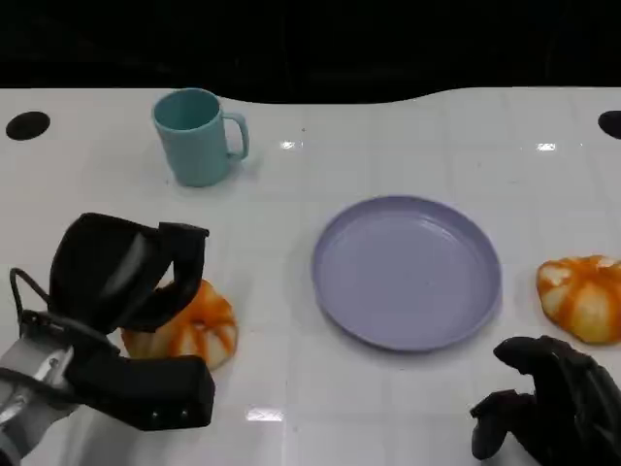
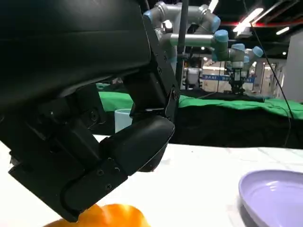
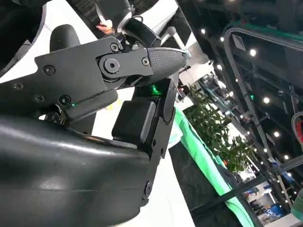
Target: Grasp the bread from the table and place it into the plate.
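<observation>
The bread [image 1: 189, 330] lies on the table [image 1: 291, 291] at the near left, well apart from the plate [image 1: 406, 272] in the middle; the left hand [image 1: 131, 291] arches over it, fingers [image 1: 184, 267] held in the air above its top, not touching it. To do this well, I judge the fingers should close under the sides before lifting. A second bread [image 1: 582, 296] is cut off at the right edge; the right hand [image 1: 553, 408] sits curled, holding nothing; the mug [image 1: 197, 136] stands beyond.
</observation>
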